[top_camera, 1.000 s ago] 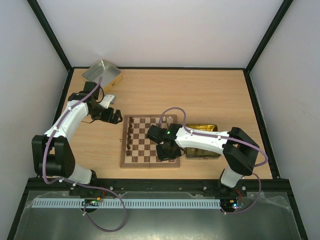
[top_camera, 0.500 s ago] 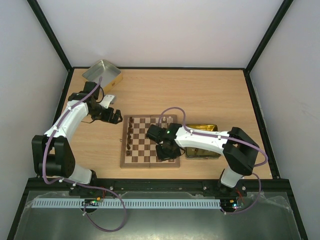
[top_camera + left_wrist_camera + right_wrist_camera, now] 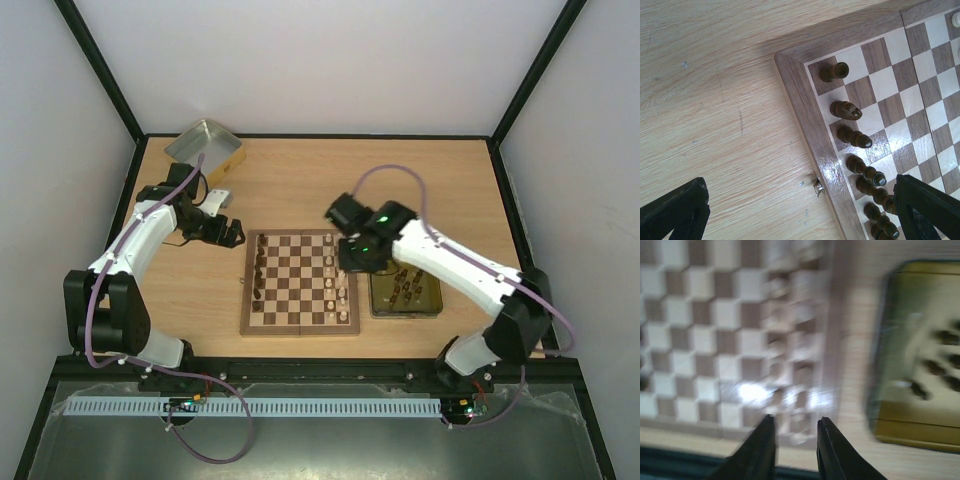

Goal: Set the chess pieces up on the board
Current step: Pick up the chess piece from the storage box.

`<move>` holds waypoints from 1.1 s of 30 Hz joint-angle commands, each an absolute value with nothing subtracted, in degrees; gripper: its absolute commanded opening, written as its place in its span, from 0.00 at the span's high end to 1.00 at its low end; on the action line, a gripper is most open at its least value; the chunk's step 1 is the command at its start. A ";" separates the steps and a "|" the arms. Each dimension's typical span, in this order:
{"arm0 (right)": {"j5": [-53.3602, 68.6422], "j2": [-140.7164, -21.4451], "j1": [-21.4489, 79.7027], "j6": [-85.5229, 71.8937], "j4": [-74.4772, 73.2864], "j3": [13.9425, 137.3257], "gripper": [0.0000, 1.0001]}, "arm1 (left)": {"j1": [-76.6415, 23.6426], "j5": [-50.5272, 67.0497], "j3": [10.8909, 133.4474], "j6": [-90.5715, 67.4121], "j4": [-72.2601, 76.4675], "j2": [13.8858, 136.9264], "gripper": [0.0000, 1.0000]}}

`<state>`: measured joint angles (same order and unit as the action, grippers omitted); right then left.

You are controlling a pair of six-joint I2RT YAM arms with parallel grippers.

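Observation:
The board [image 3: 300,288] lies mid-table. Dark brown chess pieces [image 3: 260,270] stand in a column along its left edge, and cream-white pieces [image 3: 340,285] stand in its right columns. My left gripper [image 3: 236,236] hovers just off the board's far left corner, open wide and empty. In the left wrist view its gripper [image 3: 800,220] frames the board's rim [image 3: 805,130] and the dark pieces [image 3: 852,136]. My right gripper [image 3: 353,258] is above the board's far right part. In the blurred right wrist view the gripper [image 3: 795,422] is open and empty over the cream pieces [image 3: 790,315].
A yellow-gold tin [image 3: 432,300] right of the board holds several dark pieces [image 3: 405,285]; it also shows in the right wrist view [image 3: 900,430]. A silver tin [image 3: 205,145] sits at the far left corner. A small metal clasp [image 3: 818,186] sticks out from the board's left rim.
My right arm has lifted off the board's near right squares and swung back and right, uncovering the gold tin and the cream pieces. The left arm has not moved.

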<state>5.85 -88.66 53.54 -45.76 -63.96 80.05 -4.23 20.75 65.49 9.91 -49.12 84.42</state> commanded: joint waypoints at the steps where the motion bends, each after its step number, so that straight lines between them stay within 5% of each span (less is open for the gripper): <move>1: 3.71 -81.40 40.26 -43.16 -67.31 70.04 0.78 | -4.57 21.15 65.31 9.43 -49.56 84.81 0.00; 8: 6.59 -78.85 27.36 -39.81 -59.23 57.56 0.78 | -4.61 21.00 65.21 9.43 -49.39 85.39 0.00; 33: 7.73 -83.01 20.51 -36.63 -51.86 49.99 0.79 | -4.92 20.86 66.61 9.39 -49.74 88.22 0.00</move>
